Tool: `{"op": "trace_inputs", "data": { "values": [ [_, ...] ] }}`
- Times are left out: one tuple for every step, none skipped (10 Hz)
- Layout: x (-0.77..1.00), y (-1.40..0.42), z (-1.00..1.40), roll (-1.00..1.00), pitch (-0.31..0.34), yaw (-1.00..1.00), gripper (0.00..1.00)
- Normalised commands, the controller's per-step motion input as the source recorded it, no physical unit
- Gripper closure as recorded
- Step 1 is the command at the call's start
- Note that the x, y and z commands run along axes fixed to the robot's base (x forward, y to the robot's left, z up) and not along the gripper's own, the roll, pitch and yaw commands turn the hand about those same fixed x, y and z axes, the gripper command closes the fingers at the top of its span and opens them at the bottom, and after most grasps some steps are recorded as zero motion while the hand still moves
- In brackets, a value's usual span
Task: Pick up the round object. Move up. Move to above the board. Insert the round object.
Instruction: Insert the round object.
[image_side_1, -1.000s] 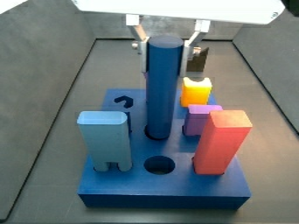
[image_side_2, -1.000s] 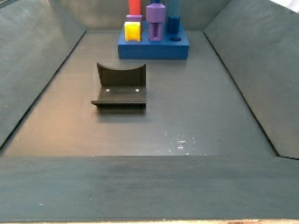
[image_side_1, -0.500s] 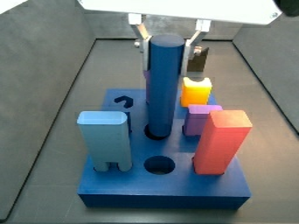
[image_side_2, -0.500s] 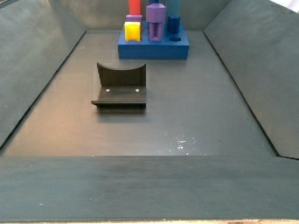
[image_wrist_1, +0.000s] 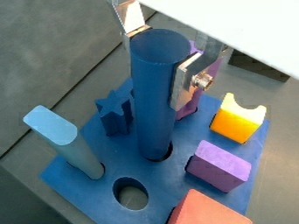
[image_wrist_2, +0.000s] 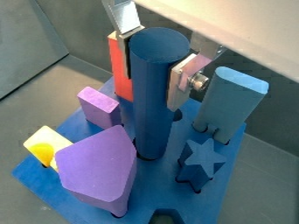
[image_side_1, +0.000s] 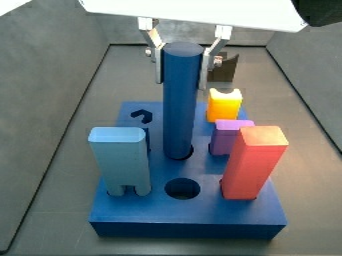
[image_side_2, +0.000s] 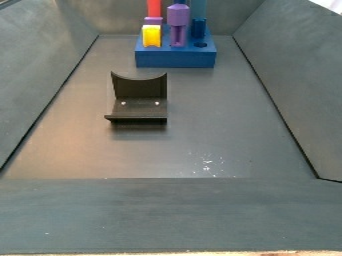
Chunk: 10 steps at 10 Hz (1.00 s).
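Nearest on the board (image_side_1: 187, 215): an empty round hole (image_side_1: 182, 187), flanked by light-blue block (image_side_1: 119, 157) and red block (image_side_1: 253, 158). Behind the hole: round object (image_side_1: 182, 95), upright, lower end at its board socket, not yet inserted. Gripper (image_side_1: 183, 45) at peg top, fingers (image_wrist_1: 188, 77) closed, pressed against the peg sides. Beyond: yellow piece (image_side_1: 225, 103).

fixture (image_side_2: 138, 98), red block (image_side_1: 253, 160), yellow piece (image_wrist_1: 239, 119)
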Motion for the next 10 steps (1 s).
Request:
{"op": "trace_inputs", "data": {
  "values": [
    [0.13,0.0,-0.02,0.0,0.0,-0.07,1.0],
    [0.23,0.0,0.0,0.0,0.01,-0.11,1.0],
    [0.22,0.04,0.0,0.0,0.016,-0.11,1.0],
    [0.13,0.0,-0.12,0.02,0.0,-0.09,1.0],
    [0.01,0.02,-0.16,0.05,0.0,-0.06,1.0],
    [-0.02,0.0,-0.22,0.06,0.0,-0.04,1.0],
    [-0.1,0.0,-0.4,0.01,-0.04,-0.02,1.0],
    [-0.09,0.0,-0.44,0.03,-0.043,-0.01,1.0],
    [-0.12,0.0,-0.41,0.1,-0.019,0.0,1.0],
    [-0.16,0.0,-0.44,0.12,-0.013,0.0,1.0]
  ]
}}
